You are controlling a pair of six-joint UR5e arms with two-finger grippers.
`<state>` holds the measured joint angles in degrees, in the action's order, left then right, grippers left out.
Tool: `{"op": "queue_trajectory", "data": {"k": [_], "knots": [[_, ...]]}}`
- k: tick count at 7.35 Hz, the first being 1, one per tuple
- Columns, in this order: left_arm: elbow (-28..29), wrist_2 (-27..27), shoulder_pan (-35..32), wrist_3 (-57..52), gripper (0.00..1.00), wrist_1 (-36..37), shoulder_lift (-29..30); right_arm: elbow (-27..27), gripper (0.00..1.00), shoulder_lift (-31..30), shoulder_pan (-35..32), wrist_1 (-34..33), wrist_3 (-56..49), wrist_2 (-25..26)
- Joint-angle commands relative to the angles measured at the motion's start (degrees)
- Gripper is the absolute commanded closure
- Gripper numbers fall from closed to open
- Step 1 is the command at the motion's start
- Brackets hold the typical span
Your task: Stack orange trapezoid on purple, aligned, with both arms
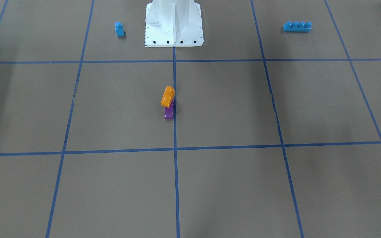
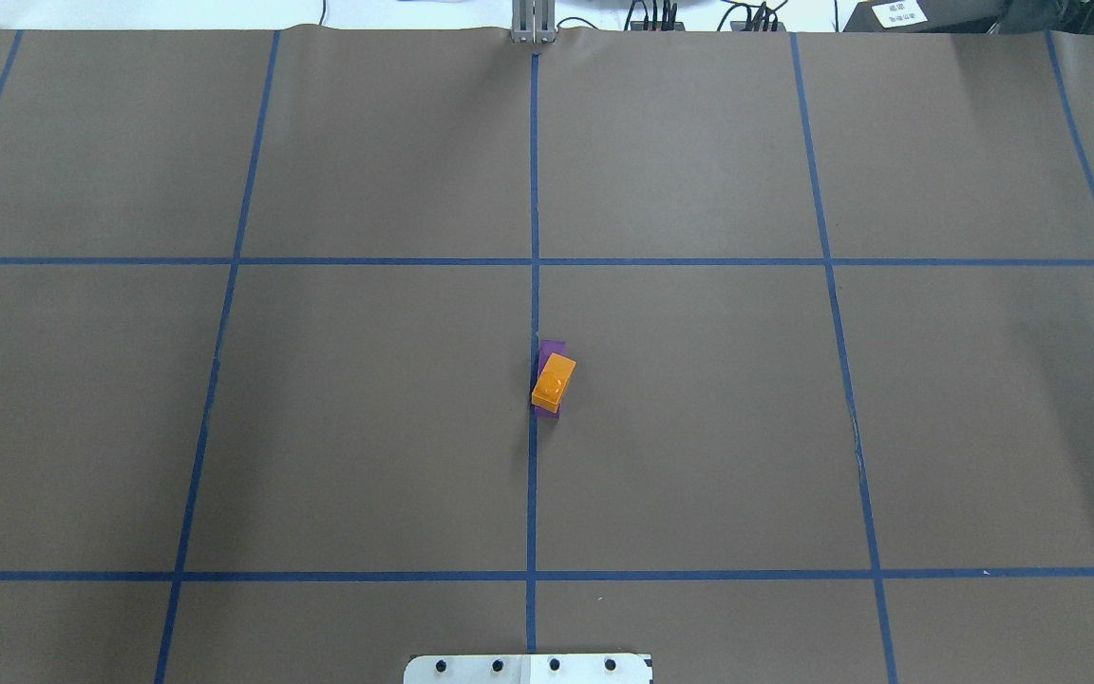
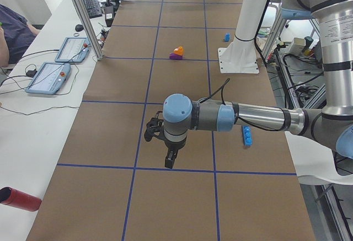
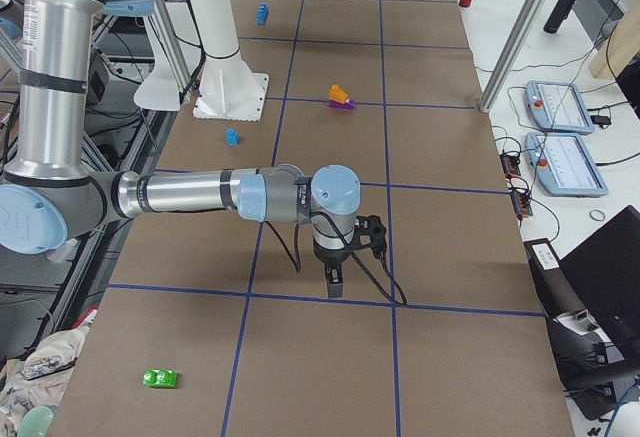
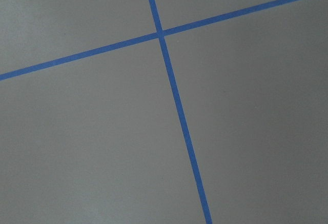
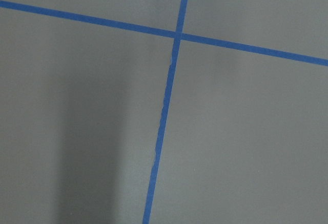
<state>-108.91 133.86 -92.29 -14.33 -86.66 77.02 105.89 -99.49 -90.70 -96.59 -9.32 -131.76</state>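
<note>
The left hand (image 3: 170,160) and right hand (image 4: 334,281) hover over the counter (image 3: 110,114); they are far apart. The orange trapezoid (image 1: 167,98) sits twisted atop the purple (image 1: 169,113).

Robotics lab, brown table (image 2: 367,427) taped in blue grid, teach pendants (image 4: 566,162), white pedestal (image 1: 174,26)

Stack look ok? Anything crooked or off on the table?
Yes, the stack is askew. The orange trapezoid sits on the purple but twisted. From overhead its long axis is turned off the purple's, and purple shows past its far end. The front-facing view shows it offset to one side too, so it isn't aligned.
</note>
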Motion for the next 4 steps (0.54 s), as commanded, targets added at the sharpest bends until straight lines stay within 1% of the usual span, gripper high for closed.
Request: {"op": "queue_trajectory", "data": {"k": [1,4], "knots": [[-0.1,0.1,0.0,0.0,0.0,0.0,-0.5,0.0,0.0,0.0,0.0,0.0,0.0,-1.5],[-0.4,0.1,0.0,0.0,0.0,0.0,-1.0,0.0,0.0,0.0,0.0,0.0,-0.1,-1.5]]}}
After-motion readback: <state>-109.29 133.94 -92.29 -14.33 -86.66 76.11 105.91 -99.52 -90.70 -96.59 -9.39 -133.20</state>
